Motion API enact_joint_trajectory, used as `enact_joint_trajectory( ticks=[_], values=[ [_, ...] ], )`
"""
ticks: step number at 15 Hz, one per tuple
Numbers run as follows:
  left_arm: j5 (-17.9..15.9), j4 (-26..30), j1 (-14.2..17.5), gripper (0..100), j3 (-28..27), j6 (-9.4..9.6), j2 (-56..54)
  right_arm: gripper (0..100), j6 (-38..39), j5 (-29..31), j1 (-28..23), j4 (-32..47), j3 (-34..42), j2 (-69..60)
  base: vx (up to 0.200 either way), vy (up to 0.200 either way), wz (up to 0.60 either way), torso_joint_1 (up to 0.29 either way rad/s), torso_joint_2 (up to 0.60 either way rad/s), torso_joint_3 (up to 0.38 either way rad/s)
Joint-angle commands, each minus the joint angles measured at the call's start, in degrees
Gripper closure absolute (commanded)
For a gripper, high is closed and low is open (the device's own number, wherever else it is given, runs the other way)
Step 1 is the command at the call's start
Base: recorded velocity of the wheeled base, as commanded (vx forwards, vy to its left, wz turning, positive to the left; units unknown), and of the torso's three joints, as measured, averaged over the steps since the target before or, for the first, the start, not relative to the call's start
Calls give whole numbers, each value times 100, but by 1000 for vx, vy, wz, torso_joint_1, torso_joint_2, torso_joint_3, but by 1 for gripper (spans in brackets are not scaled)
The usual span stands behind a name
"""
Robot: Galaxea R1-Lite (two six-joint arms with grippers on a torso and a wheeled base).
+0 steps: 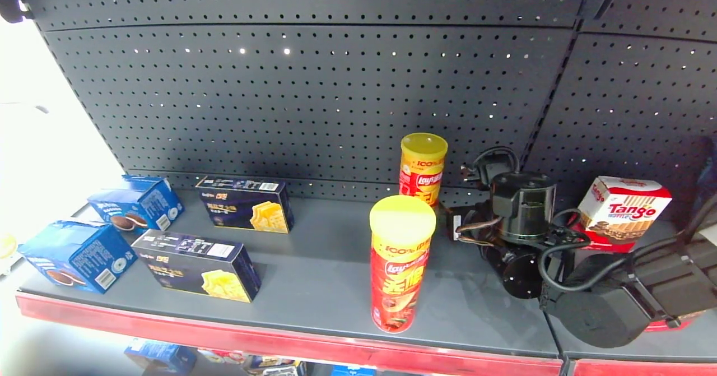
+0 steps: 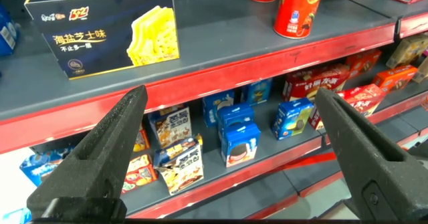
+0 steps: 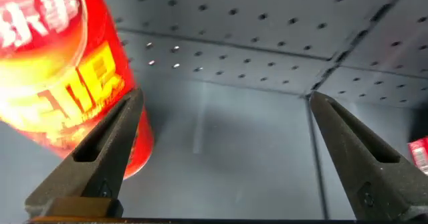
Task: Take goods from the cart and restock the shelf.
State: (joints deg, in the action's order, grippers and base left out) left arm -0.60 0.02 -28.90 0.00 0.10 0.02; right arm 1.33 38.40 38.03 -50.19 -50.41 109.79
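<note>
Two red chip cans with yellow lids stand on the grey shelf (image 1: 319,264), one near the front edge (image 1: 400,264) and one at the back (image 1: 423,166). My right arm's wrist (image 1: 524,213) rests over the shelf just right of the back can. My right gripper (image 3: 225,95) is open, with bare shelf between its fingers and a red can (image 3: 67,70) standing just past one finger (image 3: 107,157). My left gripper (image 2: 231,91) is open and holds nothing, in front of and below the shelf's red front edge (image 2: 267,63).
Two dark blue cracker boxes (image 1: 199,264) (image 1: 246,203) and two blue cookie boxes (image 1: 75,255) (image 1: 137,202) lie on the shelf's left part. A red-and-white wafer box (image 1: 622,213) stands at the right. Perforated panels (image 1: 313,96) back the shelf. Lower shelves (image 2: 234,134) hold several packages.
</note>
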Motion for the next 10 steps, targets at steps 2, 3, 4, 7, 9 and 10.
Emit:
enact_joint_trajectory(
  ticks=[2, 3, 4, 7, 9, 10],
  values=[
    [-2, -2, -1, 0, 0, -1, -2, 0, -1, 10, 143, -17, 5, 43, 0, 0, 0, 0, 0, 0],
    [-2, 6, -1, 0, 0, -1, -2, 0, 17, 10, 187, -26, 5, 43, 0, 0, 0, 0, 0, 0],
    [-2, 6, -1, 0, 0, -1, -2, 0, 8, 45, 187, -35, 22, 34, 0, 0, 0, 0, 0, 0],
    [7, -2, -1, 0, 0, -1, -2, 0, 8, 80, 73, -26, 137, -89, 0, 0, 0, 0, 0, 0],
    [-2, 6, -1, 0, 0, -1, -2, 0, -36, 62, -33, 9, 180, -362, 0, 0, 0, 0, 0, 0],
    [7, -2, -1, 0, 0, -1, -2, 0, -63, 18, -59, 44, 268, -537, 0, 0, 0, 0, 0, 0]
  ],
)
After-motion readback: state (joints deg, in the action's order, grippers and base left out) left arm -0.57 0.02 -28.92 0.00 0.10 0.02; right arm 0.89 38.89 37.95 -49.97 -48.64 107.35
